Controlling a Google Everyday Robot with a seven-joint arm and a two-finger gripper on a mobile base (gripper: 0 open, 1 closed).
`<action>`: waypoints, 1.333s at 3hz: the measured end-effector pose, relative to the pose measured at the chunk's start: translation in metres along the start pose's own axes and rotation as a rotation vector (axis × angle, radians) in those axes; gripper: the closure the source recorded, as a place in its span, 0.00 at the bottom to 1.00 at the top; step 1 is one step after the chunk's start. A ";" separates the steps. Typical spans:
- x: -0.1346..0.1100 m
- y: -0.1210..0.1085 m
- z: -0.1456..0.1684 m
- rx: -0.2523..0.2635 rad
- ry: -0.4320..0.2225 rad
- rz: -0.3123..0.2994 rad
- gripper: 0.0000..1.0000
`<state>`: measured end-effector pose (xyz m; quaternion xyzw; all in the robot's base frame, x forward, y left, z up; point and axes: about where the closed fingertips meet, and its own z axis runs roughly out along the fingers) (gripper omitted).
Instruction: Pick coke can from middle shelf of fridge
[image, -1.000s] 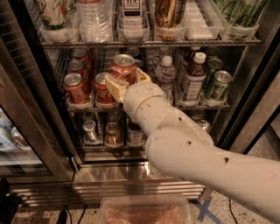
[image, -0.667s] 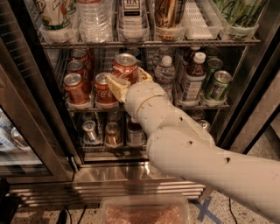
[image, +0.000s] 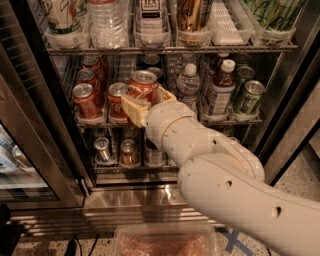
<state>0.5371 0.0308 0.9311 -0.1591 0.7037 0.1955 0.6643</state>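
Mostly done, going by this view. Fridge (image: 125, 197) is standing open and filling the view, racks packed with drinks. White arm (image: 225, 190) is reaching in from lower right, passing in front of the bottom cans (image: 102, 149) and ending at the middle shelf (image: 230, 121). That shelf is carrying rows of cans on the left, a water bottle (image: 188, 82) and a dark bottle (image: 221, 95) in the middle, and green cans (image: 250, 97) on the right.

Coke can (image: 142, 89) is sitting between the two pale fingers (image: 131, 109) of the claw (image: 148, 101), silver top showing. It is looking bigger and higher than the brownish cans (image: 86, 100) just beside it on the left, so it is probably riding forward of its row, at the shelf's front edge. Claw is looking clamped on the can, one finger pressing each side, no gap showing. Whether the can's base is touching the shelf is hidden by the wrist.

Judging progress: reach is looking complete, grasp is looking made, pull-out seems to be starting. Remaining: drawing the can straight out past the shelf front and clear of the fridge frame. Neighbouring cans are sitting close on the left, so the pull-out is needing a clean line. Upper rack (image: 165, 50) is hanging near above the can top, limiting any raise.
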 end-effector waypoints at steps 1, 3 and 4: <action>0.010 0.014 -0.014 -0.056 0.065 -0.020 1.00; 0.016 0.025 -0.034 -0.190 0.026 -0.027 1.00; 0.017 0.023 -0.037 -0.208 0.032 -0.015 1.00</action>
